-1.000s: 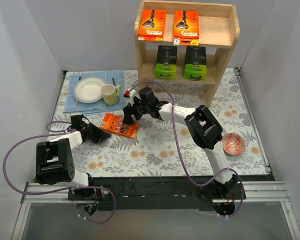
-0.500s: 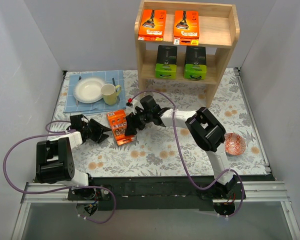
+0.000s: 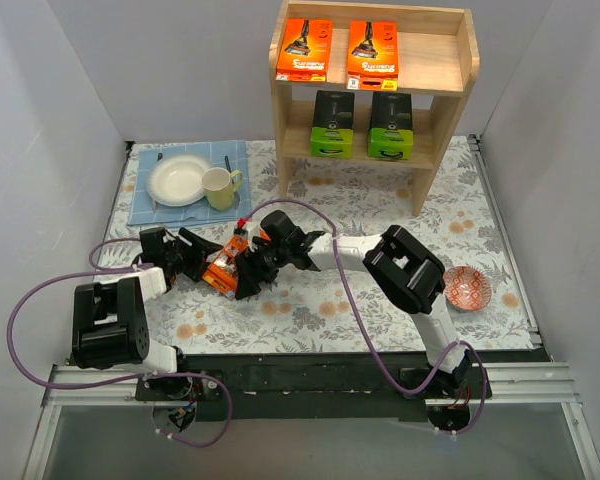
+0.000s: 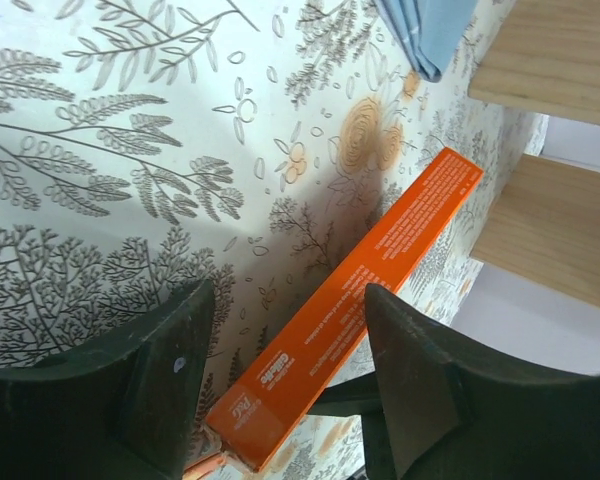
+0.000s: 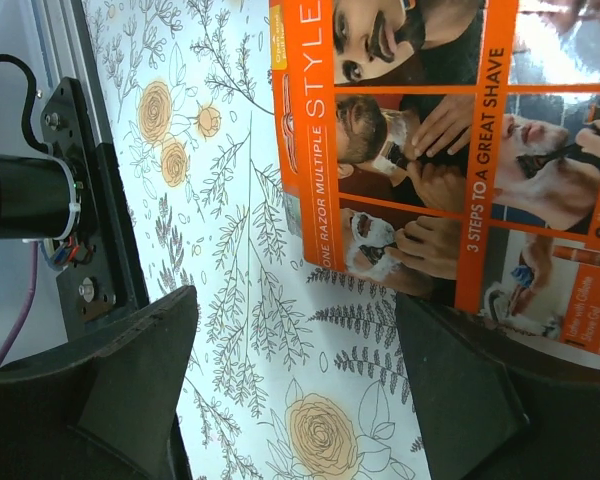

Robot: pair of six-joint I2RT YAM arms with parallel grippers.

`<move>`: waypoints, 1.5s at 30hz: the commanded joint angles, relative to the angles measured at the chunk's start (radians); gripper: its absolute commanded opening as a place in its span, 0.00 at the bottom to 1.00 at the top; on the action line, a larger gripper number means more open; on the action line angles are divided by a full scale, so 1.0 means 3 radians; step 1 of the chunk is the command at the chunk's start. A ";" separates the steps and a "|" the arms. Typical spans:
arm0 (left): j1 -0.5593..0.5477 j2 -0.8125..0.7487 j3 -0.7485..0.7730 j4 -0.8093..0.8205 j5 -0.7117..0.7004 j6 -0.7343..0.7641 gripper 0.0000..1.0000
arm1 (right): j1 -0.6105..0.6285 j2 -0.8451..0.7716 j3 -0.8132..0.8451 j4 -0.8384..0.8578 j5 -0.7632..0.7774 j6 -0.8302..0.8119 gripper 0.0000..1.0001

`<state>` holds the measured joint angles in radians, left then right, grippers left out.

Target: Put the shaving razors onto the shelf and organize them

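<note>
One orange razor pack (image 3: 223,270) sits tipped up on a long edge on the tabletop, between my two arms and well short of the shelf (image 3: 438,48). I judge it a thin, stiff carton, probably light, with slick printed faces, so I would pinch it across the thin edge near the middle. Photos of shaving steps cover its back. The left gripper (image 3: 200,258) has its jaws released either side of that edge. The right gripper (image 3: 248,272) gapes wide, grasping nothing.
</note>
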<state>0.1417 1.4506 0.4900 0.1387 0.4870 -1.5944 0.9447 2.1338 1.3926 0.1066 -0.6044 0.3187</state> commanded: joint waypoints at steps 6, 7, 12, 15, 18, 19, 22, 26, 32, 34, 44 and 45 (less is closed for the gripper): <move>-0.0324 -0.0228 -0.0192 -0.0053 0.0785 -0.0151 0.61 | 0.0067 -0.0215 0.0073 0.0555 0.0261 -0.0311 0.88; -0.0324 -0.0248 -0.0181 -0.0048 0.0821 -0.0182 0.61 | 0.0072 -0.0215 0.0062 0.0550 0.0291 -0.0341 0.89; -0.0406 -0.0447 -0.0176 -0.0023 0.0969 -0.0208 0.61 | 0.0077 -0.0281 -0.0014 0.0519 0.0383 -0.0428 0.89; -0.0426 -0.0514 -0.0207 -0.0017 0.1025 -0.0228 0.61 | 0.0072 -0.0353 -0.0076 0.0473 0.0430 -0.0520 0.90; -0.0426 -0.0576 -0.0237 -0.0053 0.1036 -0.0238 0.61 | 0.0077 -0.0501 -0.0167 0.0381 0.0470 -0.0683 0.91; -0.0431 -0.0601 -0.0253 -0.0053 0.1036 -0.0238 0.61 | 0.0077 -0.0552 -0.0208 0.0300 0.0491 -0.0740 0.91; -0.0539 -0.0617 -0.0278 -0.0053 0.1041 -0.0279 0.61 | 0.0047 -0.0817 -0.0479 0.0136 0.0547 -0.0863 0.92; -0.0570 -0.0622 -0.0329 0.0028 0.1031 -0.0320 0.62 | -0.0025 -0.1287 -0.0908 0.0044 0.0563 -0.0848 0.93; -0.0564 -0.0607 -0.0227 -0.0002 0.0974 -0.0310 0.63 | -0.0081 -0.1437 -0.1308 0.0227 0.0578 -0.0679 0.94; -0.0564 -0.0612 -0.0161 -0.0058 0.0944 -0.0239 0.63 | -0.0091 -0.1371 -0.1303 0.0355 0.0573 -0.0628 0.94; -0.0478 -0.1041 -0.0166 -0.1371 0.0402 0.0155 0.59 | -0.0429 -0.1400 -0.1481 0.0345 0.0915 -0.0311 0.93; -0.0478 -0.1077 -0.0171 -0.1448 0.0300 0.0196 0.58 | -0.0449 -0.1452 -0.1522 0.0340 0.0905 -0.0306 0.93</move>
<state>-0.0040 1.1927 0.4511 -0.1204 0.6628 -1.6032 0.8440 1.7771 0.9825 0.1810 -0.3672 0.1883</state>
